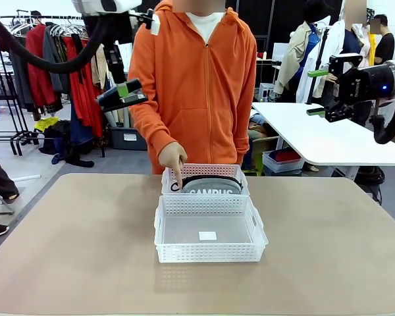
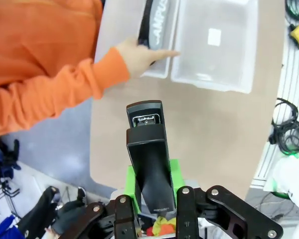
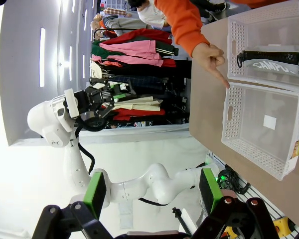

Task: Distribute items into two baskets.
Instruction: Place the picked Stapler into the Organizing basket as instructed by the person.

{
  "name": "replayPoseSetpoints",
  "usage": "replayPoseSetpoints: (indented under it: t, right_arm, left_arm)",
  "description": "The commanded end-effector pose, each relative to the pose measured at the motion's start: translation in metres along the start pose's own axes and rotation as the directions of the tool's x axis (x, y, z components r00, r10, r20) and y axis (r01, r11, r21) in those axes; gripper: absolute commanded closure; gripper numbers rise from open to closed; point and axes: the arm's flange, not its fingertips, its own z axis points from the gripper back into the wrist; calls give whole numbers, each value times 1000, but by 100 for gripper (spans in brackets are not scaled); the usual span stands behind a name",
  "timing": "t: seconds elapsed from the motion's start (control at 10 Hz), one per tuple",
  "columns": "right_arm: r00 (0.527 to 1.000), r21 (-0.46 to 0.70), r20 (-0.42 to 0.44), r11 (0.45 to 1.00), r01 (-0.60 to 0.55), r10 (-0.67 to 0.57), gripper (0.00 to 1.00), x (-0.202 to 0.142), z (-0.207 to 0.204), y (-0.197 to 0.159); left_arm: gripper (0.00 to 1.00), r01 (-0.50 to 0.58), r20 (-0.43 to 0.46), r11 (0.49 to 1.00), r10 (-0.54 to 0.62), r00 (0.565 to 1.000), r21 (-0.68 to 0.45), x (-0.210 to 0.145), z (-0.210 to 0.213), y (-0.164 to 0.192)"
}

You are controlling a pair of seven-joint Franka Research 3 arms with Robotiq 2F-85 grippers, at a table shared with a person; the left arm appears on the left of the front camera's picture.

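Left gripper (image 2: 150, 196) is clamped on the black stapler (image 2: 148, 152), held high above the beige table (image 1: 72, 243). Right gripper (image 3: 154, 191) hangs with jaws wide and nothing between them. Well below and ahead of the left gripper sit the two white baskets, touching: the near basket (image 1: 210, 247) holds only a small white label, the far basket (image 1: 205, 172) holds the grey CAMPUS pencil case (image 1: 214, 187). A person's hand (image 1: 172, 158) in an orange sleeve points into the far basket. Clothes racks (image 1: 52, 59) line the room behind.

baskets (image 1: 209, 247): translucent perforated plastic | stapler (image 2: 148, 149): glossy black (smooth) | table (image 1: 72, 250): matt beige
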Motion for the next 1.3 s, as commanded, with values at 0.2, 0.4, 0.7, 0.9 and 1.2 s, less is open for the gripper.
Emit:
replayPoseSetpoints:
  t: [0.2, 0.4, 0.7, 0.9, 1.2]
  right_arm:
    - [1000, -1, 1, 1000, -7, 7, 0, -1, 1, 2]
    - [1000, -1, 1, 1000, -7, 7, 0, -1, 1, 2]
    - [1000, -1, 1, 1000, -7, 7, 0, -1, 1, 2]
    - [1000, -1, 1, 1000, -7, 7, 0, -1, 1, 2]
    - [1000, -1, 1, 1000, -7, 7, 0, -1, 1, 2]
  left_arm:
    - [100, -67, -26, 997, 66, 997, -44, 46, -13, -42]
    - [100, -161, 2, 985, 162, 987, -57, 76, -38, -60]
    - [100, -131, -10, 988, 131, 991, -84, 108, -64, -83]
    - [100, -78, -30, 991, 76, 997, -104, 117, -82, -93]
    - [100, -93, -38, 988, 89, 995, -126, 125, -87, -93]
